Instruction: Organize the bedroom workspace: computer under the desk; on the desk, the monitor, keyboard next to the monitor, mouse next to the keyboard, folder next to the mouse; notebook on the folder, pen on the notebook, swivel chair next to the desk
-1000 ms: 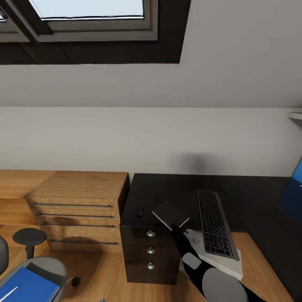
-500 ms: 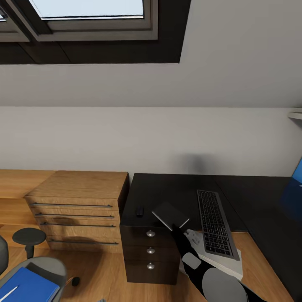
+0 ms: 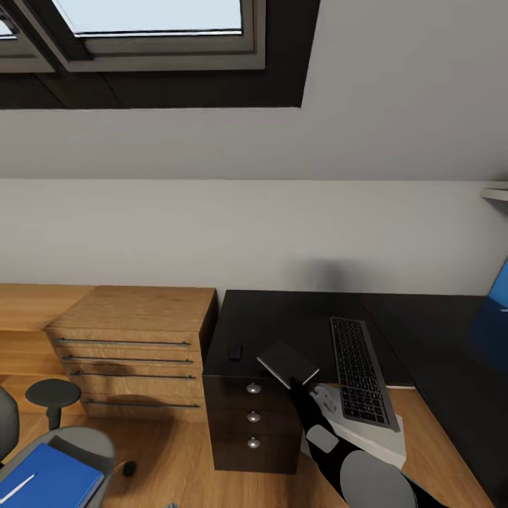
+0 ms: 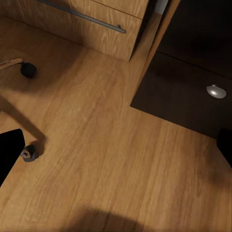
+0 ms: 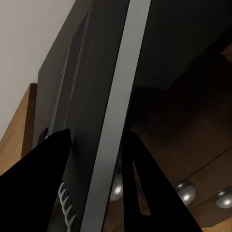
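Sloped white wall and a skylight rise behind the glossy black counter (image 3: 282, 317), which stands against a light-wood drawer chest (image 3: 134, 353) on its left. Over the counter's near left corner, above the three-drawer unit (image 3: 252, 423) with round silver knobs, the right pincer (image 3: 295, 381) is clamped on the notebook (image 3: 287, 363); the right wrist view shows its two dark fingers (image 5: 46, 164) pressed on either side of the book's white page edge. The mouse (image 3: 236, 351) sits on the counter just left of the notebook, apart from it. The keyboard (image 3: 360, 372) lies to the right, its near end jutting past the counter edge. On the near left, the swivel chair (image 3: 63, 451) carries the blue folder (image 3: 46, 480) with the pen (image 3: 15, 485) on top. The left pincer (image 4: 116, 159) hangs over the wood floor (image 4: 106, 145), its fingers spread wide with nothing between them.
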Robot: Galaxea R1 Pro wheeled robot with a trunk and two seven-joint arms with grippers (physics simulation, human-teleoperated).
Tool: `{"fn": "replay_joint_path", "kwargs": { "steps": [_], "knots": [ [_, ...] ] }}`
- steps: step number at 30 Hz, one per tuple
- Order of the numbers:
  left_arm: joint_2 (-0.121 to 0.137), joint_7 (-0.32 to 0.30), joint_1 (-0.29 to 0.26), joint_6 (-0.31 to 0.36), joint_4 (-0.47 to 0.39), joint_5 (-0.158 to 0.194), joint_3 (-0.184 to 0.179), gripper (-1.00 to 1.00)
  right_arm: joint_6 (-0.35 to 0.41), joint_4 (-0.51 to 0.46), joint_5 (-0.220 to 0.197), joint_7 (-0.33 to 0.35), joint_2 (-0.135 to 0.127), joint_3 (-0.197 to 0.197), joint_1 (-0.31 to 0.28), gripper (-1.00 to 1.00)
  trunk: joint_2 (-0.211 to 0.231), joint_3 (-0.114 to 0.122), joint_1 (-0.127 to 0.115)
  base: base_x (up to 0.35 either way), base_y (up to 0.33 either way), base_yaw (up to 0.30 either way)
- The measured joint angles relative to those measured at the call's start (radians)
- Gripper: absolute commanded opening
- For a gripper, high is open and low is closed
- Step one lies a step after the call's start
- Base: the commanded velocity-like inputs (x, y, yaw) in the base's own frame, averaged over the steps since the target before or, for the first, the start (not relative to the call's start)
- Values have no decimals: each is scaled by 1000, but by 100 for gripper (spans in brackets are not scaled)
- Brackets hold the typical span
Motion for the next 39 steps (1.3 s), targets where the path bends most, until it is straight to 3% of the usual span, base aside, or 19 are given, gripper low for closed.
{"fn": "replay_joint_path", "kwargs": {
  "steps": [7, 26, 39],
  "knots": [
    [-1, 0, 0, 0, 0, 0, 0, 100, -1, 0, 1, 1, 0, 0, 0, -100, 0, 0, 0, -6, 0, 0],
    [-2, 1, 0, 0, 0, 2, 0, 100, -1, 0, 0, 1, 0, 0, 0, -100, -133, -60, 73, 0, 0, 0],
    [-2, 1, 0, 0, 0, 2, 2, 100, -1, 0, 1, 1, 0, 0, 0, -100, -133, -60, 73, 0, 0, 0]
  ]
}}
